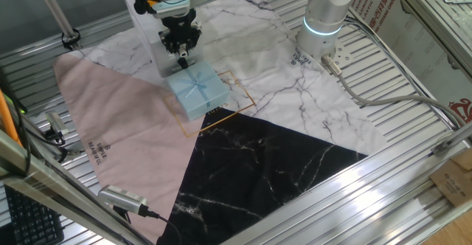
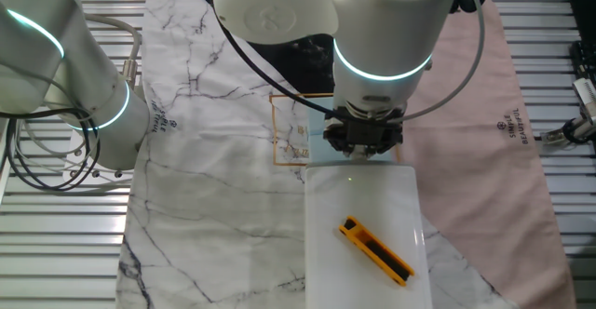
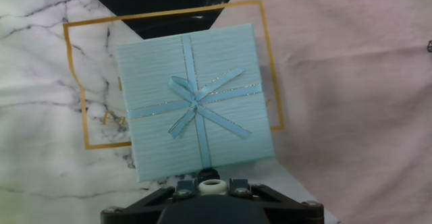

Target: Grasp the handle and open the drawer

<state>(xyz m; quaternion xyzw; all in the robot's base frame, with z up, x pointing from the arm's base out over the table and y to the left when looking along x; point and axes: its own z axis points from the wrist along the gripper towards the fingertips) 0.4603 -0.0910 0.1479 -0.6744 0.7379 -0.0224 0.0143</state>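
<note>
A small light-blue flat gift box is lying on the cloth, also visible in one fixed view (image 1: 198, 90). Thin ribbon lines cross on its top. There is a pale bow knot at that crossing (image 1: 195, 83). My gripper (image 1: 181, 51) hangs above the box's far edge, between it and the taller white box, touching nothing. It is mostly closed and empty. In the other fixed view the gripper (image 2: 363, 146) covers nearly all of the gift box. The hand view shows the gripper's black base, its fingertips and a white ring-shaped piece between them along the bottom edge.
A taller white translucent box (image 1: 144, 31) stands right behind the gift box, with an orange-and-black tool (image 2: 375, 250) on it. An orange square outline (image 3: 74, 82) is printed on the cloth around the gift box. The arm's base (image 1: 324, 23) and cables (image 1: 383, 90) stand at the right.
</note>
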